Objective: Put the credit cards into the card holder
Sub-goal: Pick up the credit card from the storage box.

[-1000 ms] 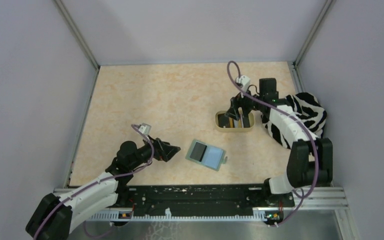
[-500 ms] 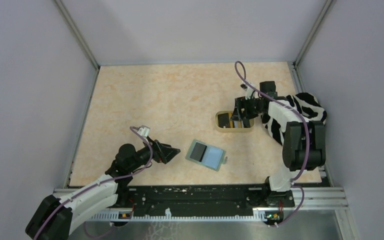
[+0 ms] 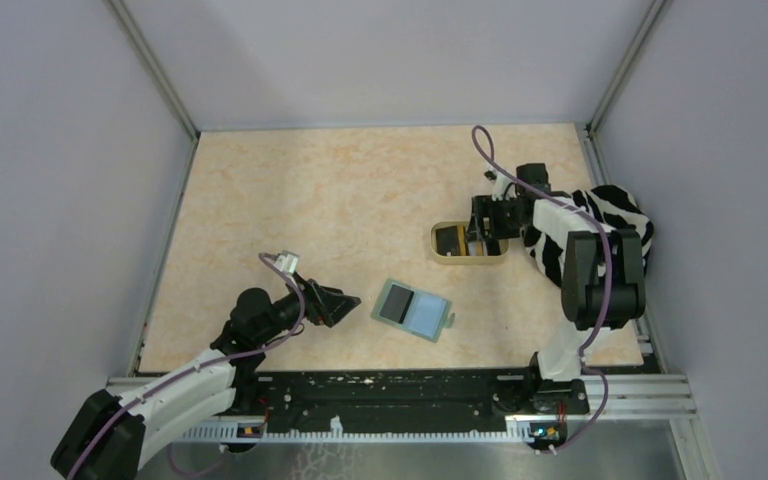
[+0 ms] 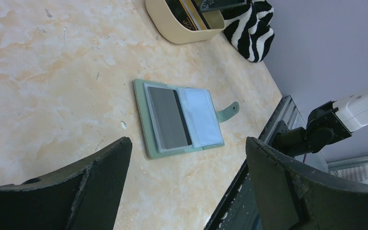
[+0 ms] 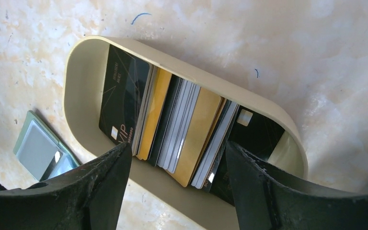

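Note:
The card holder (image 3: 413, 309) lies open on the table, pale green with a dark card in its left pocket, also seen in the left wrist view (image 4: 179, 117) and at the edge of the right wrist view (image 5: 38, 148). Several black and gold credit cards (image 5: 182, 129) stand on edge in a tan tray (image 5: 81, 81). My right gripper (image 5: 178, 148) hangs open just over the tray (image 3: 470, 260), its fingers straddling the row of cards without touching them. My left gripper (image 3: 355, 305) is open and empty, low over the table just left of the card holder.
A zebra-striped cloth (image 3: 610, 225) lies at the right wall behind the tray. The enclosure walls close in the table on three sides. The black rail (image 3: 390, 390) runs along the near edge.
The right arm has folded back and its gripper has settled closer over the tray's right half. The left arm has barely shifted.

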